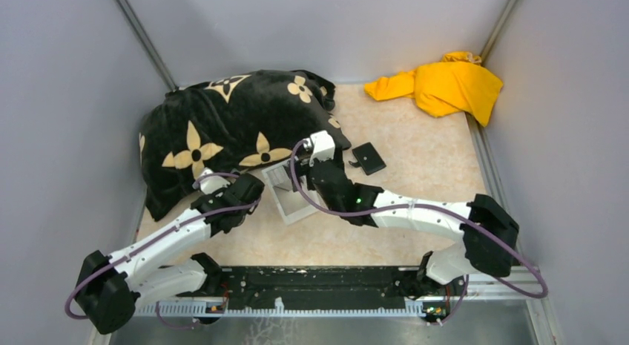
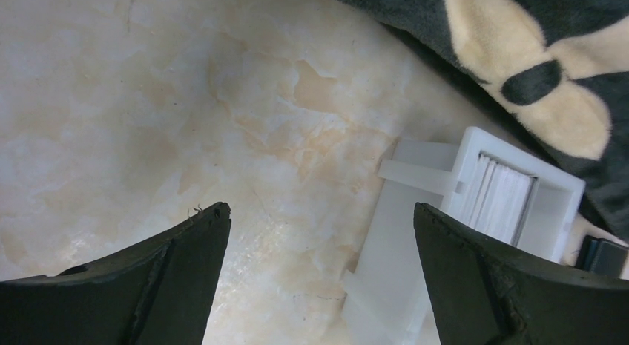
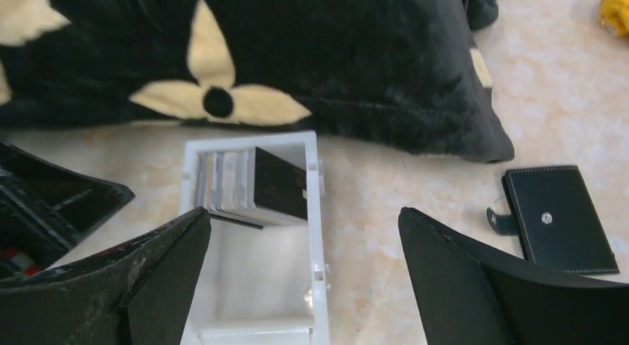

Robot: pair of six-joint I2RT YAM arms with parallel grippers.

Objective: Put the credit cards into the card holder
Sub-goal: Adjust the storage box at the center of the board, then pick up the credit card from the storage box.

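Note:
The credit cards (image 3: pixel 280 183) stand on edge as a stack inside a white open box (image 3: pixel 317 234); the nearest one is dark, the others pale. Their pale edges (image 2: pixel 501 196) also show in the left wrist view. The card holder (image 3: pixel 564 217) is black and folded shut, lying flat on the table to the right of the box (image 1: pixel 288 196), also seen from above (image 1: pixel 368 158). My right gripper (image 3: pixel 304 215) hovers open over the box's right wall, holding nothing. My left gripper (image 2: pixel 319 211) is open and empty over bare table, left of the box (image 2: pixel 519 156).
A big black cushion (image 1: pixel 230 130) with cream flowers lies just behind the box, its edge close to both grippers. A yellow cloth (image 1: pixel 445 85) is bunched in the back right corner. Grey walls close in the marble-patterned table (image 1: pixel 415 167) on three sides.

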